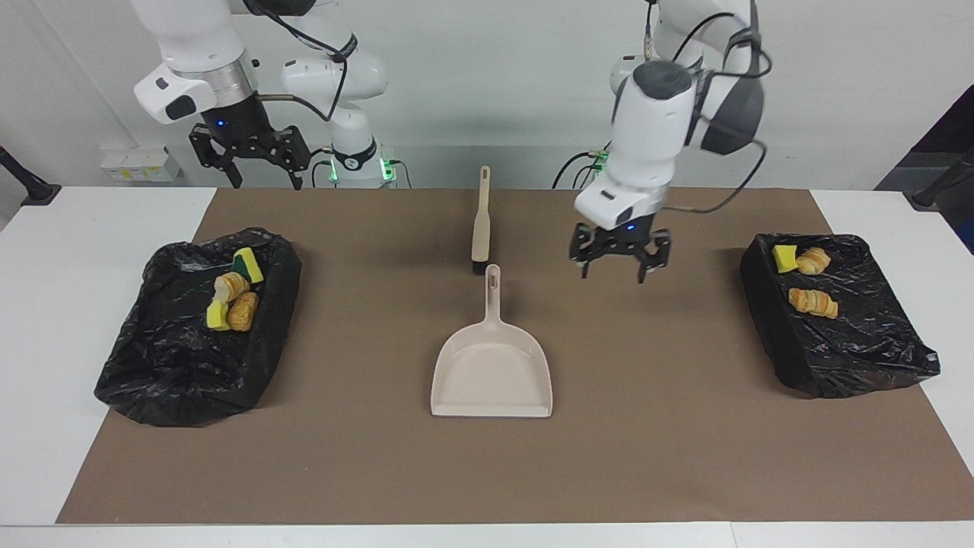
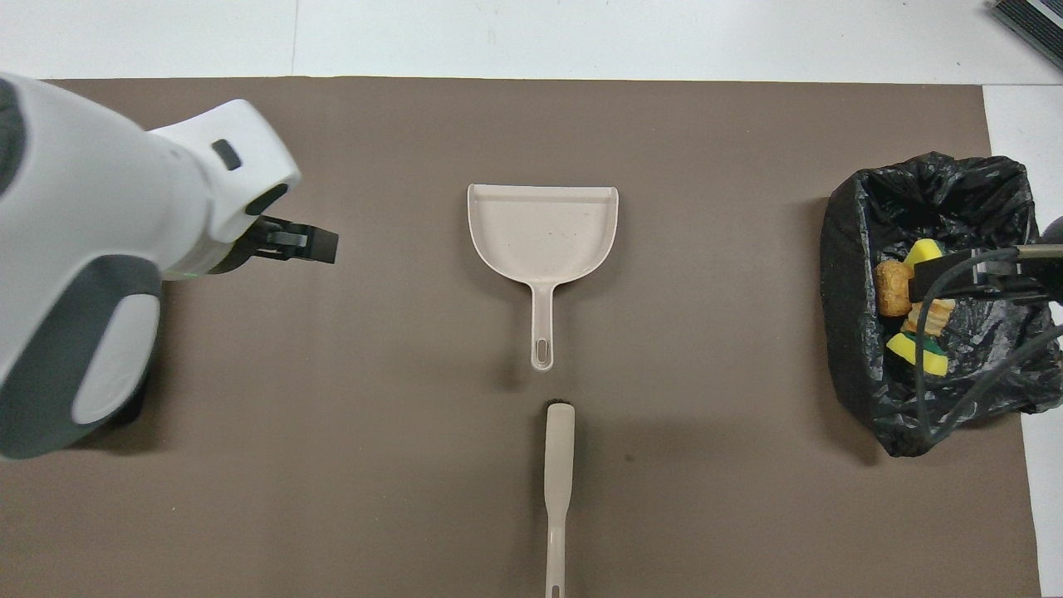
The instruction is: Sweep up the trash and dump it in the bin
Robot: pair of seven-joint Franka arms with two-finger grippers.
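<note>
You see the trash (image 1: pixel 232 293) lying in the two black-lined bins (image 1: pixel 867 358), none on the mat. Your left gripper (image 1: pixel 618 259) hangs spread and empty between dustpan (image 1: pixel 492 373) and bin; your right gripper (image 1: pixel 247 156) waits spread.

Overhead view: left arm's white housing (image 2: pixel 91 249) runs off the frame edge and covers the bin at the left arm's end of the tabletop entirely; that bin's trash is not visible there. Only one black finger of the left tool (image 2: pixel 295 245) sticks out from under the housing.

Brush (image 2: pixel 558 490): handle end cut off by the bottom edge.

Right tool (image 2: pixel 984 278): dark links and cables cross the black bin (image 2: pixel 855 332) at the right arm's end, partly covering the trash (image 2: pixel 893 286); piece count uncertain there.

Facing view: both arms' upper links cut off at the top edge.
</note>
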